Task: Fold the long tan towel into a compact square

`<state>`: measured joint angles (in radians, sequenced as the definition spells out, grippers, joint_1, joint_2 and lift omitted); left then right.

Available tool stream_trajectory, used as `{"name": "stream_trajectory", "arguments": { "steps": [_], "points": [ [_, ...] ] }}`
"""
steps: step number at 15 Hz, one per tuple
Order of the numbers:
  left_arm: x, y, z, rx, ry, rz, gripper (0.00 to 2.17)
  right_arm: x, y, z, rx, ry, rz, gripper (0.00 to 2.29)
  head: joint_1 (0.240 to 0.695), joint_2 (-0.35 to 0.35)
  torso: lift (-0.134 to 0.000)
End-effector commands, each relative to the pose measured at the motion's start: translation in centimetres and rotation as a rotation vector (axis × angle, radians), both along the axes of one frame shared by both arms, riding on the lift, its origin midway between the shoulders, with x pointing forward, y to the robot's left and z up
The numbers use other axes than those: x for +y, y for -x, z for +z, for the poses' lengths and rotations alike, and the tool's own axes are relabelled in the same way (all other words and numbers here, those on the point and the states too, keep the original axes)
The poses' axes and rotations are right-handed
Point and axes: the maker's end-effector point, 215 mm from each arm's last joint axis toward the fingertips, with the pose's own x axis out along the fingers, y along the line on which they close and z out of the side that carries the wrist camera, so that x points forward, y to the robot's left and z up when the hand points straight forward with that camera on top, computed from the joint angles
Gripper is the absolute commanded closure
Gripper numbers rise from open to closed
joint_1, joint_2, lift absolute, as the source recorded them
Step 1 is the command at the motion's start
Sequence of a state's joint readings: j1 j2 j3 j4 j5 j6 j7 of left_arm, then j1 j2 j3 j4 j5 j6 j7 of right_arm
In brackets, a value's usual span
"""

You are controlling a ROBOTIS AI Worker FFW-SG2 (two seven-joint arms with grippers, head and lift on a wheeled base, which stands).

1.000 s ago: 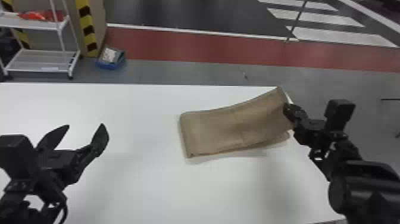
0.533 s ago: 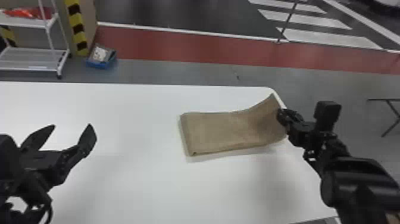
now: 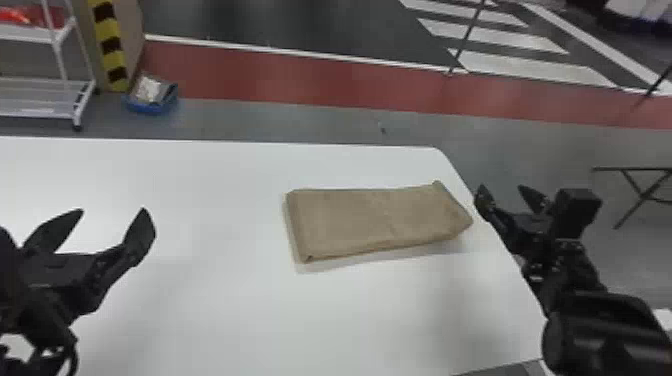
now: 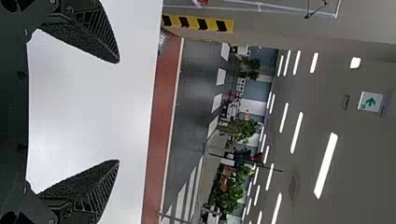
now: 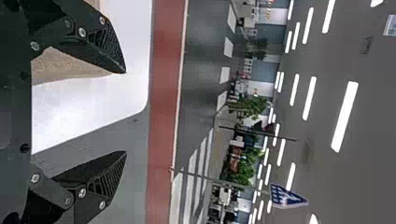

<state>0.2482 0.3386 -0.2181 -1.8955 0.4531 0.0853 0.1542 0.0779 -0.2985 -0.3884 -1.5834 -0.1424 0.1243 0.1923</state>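
Head view: the tan towel [image 3: 370, 220] is laid on the white table [image 3: 240, 310], near the table's right edge. It is folded into a long, flat shape that is wider from side to side than from front to back. Layers can be seen along its near side and at its right end, and its far right corner is raised a little.

The left gripper [image 3: 114, 212] is held over the left part of the table, well apart from the towel. Its two black fingers are spread wide, and in the left wrist view the white table is seen between them.

The right gripper [image 3: 502, 190] is held by the table's right edge, near the right end of the towel but apart from it in the head view. Its fingers are spread too. In the right wrist view, part of the towel is seen behind one finger, and the table's corner and the grey floor are seen between the two.

Past the table, a white rack [image 3: 30, 34] is seen at the far left, with a red thing [image 3: 20, 16] set on its shelf. Beside it, a post is marked with yellow and black stripes [image 3: 107, 30]. A blue tray [image 3: 150, 107] is set on the floor close by. The floor is crossed by a red band [image 3: 300, 82], and white stripes [image 3: 530, 65] are painted on the dark ground behind it
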Motion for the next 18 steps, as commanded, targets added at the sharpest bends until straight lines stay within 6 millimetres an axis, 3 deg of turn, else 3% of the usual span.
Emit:
{"name": "stream_trajectory", "arguments": {
  "steps": [1, 4, 5, 7, 10, 12, 18],
  "points": [
    [-5.1, 0.1, 0.6, -0.012, 0.01, -0.066, 0.12, -0.2, 2.9, 2.4, -0.08, 0.004, 0.004, 0.06, 0.695, -0.324, -0.123],
    [-11.7, -0.6, 1.8, -0.034, 0.031, -0.135, 0.15, 1.0, 6.0, 2.6, -0.128, -0.008, 0.003, 0.09, 0.695, -0.35, -0.123],
    [-13.2, -0.9, 1.4, -0.027, 0.03, -0.14, 0.17, 1.6, 6.7, 2.5, -0.136, -0.014, 0.009, 0.09, 0.695, -0.35, -0.123],
    [-16.4, -2.0, 0.0, -0.004, 0.003, -0.14, 0.24, 2.8, 7.9, 1.9, -0.13, -0.024, 0.016, 0.1, 0.695, -0.35, -0.123],
    [-20.6, -2.6, -3.2, 0.064, -0.03, -0.164, 0.28, 3.1, 8.1, 1.3, -0.124, -0.038, 0.017, 0.11, 0.695, -0.35, -0.123],
    [-22.6, -3.3, -6.2, 0.142, -0.063, -0.178, 0.28, 3.4, 8.0, 1.1, -0.123, -0.04, 0.023, 0.12, 0.695, -0.35, -0.123],
    [-27.4, -4.5, -8.2, 0.185, -0.102, -0.244, 0.28, 3.4, 7.5, 0.0, -0.128, -0.048, 0.043, 0.13, 0.695, -0.35, -0.123]
  ]
}}
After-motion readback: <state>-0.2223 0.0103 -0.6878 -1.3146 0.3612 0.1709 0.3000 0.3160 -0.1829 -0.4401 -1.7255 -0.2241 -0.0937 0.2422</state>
